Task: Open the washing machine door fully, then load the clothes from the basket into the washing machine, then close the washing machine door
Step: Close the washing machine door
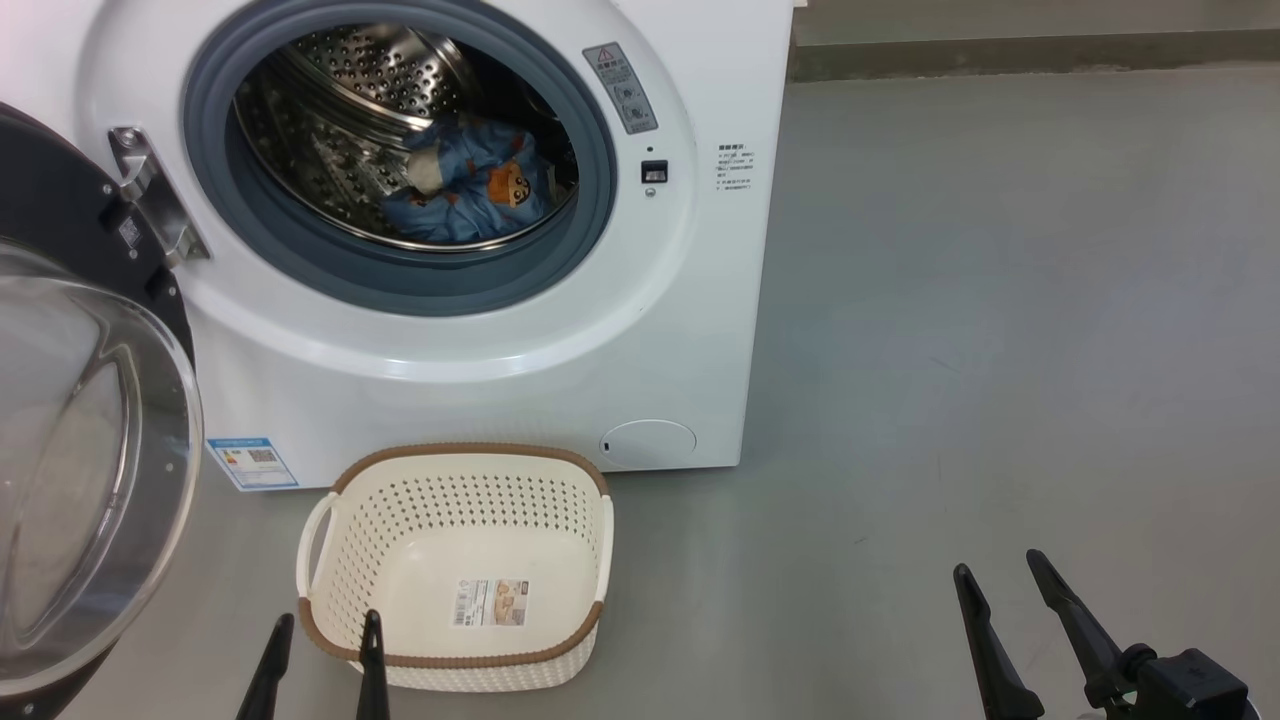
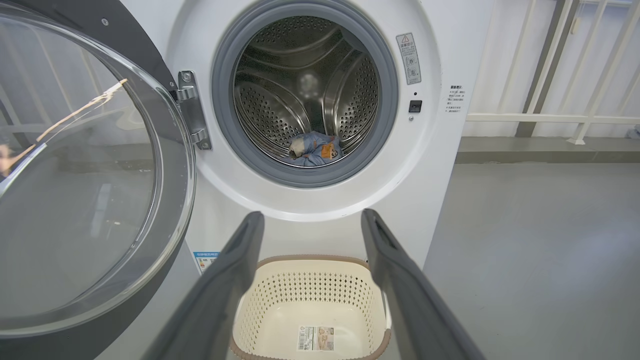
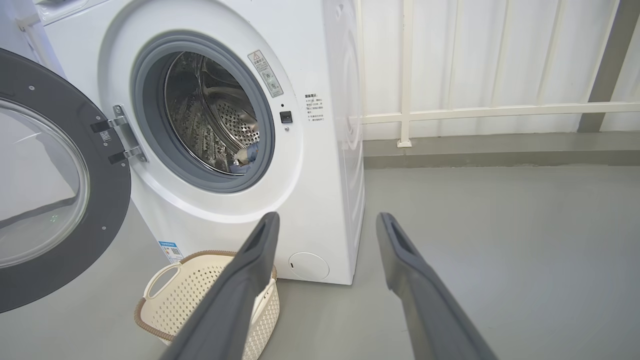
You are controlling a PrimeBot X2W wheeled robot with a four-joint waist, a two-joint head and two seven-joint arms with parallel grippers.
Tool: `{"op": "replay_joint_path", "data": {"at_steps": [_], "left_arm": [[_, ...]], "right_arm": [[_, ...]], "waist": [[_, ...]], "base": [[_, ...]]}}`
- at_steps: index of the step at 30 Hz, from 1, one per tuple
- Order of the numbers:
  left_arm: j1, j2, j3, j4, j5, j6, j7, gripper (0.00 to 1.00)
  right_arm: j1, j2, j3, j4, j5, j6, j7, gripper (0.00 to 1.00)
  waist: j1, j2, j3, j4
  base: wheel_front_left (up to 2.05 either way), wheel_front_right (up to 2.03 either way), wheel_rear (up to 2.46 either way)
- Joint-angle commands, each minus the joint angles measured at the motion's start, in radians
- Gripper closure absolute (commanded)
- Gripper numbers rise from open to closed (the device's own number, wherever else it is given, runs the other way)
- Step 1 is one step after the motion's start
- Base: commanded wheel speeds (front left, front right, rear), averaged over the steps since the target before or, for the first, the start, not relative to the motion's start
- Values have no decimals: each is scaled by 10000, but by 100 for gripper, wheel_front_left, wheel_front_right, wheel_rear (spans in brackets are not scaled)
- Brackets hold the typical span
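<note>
Clothes (image 1: 465, 190) lie inside the washing machine (image 1: 700, 330). Head view: one o'clock from the left gripper (image 1: 328, 618), ten from the right gripper (image 1: 998, 563). Left wrist view: fingers wide apart, holding nothing, clothes at twelve. Right wrist view: likewise, clothes at ten.

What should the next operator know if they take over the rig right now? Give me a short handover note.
Left gripper: open, empty, by the near edge of the basket.
Right gripper: open, empty, above the floor off to the right.
Clothes: lying in the drum of the washing machine.
Basket: empty, on the floor in front of the machine.
Door: swung wide open on the left.
Done: door opened, clothes loaded.
Left: close the door.
</note>
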Motion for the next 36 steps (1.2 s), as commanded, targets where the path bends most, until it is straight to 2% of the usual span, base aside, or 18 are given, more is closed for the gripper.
{"op": "replay_joint_path", "data": {"at_steps": [1,11,17,22,35,36], "left_arm": [[-457,136,288,-159,-16,108,-52,0],[-495,165,220,-165,-21,159,-57,0],[-485,226,253,-212,-19,242,-45,0],[-532,221,320,-362,-9,360,-77,0],[-349,84,364,-491,-100,462,-207,0],[-349,84,364,-491,-100,462,-207,0]], "right_arm": [[-45,-107,216,-286,-126,88,-19,0],[-1,-117,160,-293,-127,88,-37,0],[56,-151,57,-329,-144,88,-20,0],[45,-183,1,-379,-145,88,16,0],[14,-360,-160,-532,-174,88,141,0],[14,-360,-160,-532,-174,88,141,0]], "waist": [[0,0,6,-2],[0,0,40,94],[0,0,91,529],[0,0,170,1277],[0,0,276,3819],[0,0,276,3819]], "base": [[0,0,0],[0,0,0],[0,0,0],[0,0,0],[0,0,0],[0,0,0]]}}
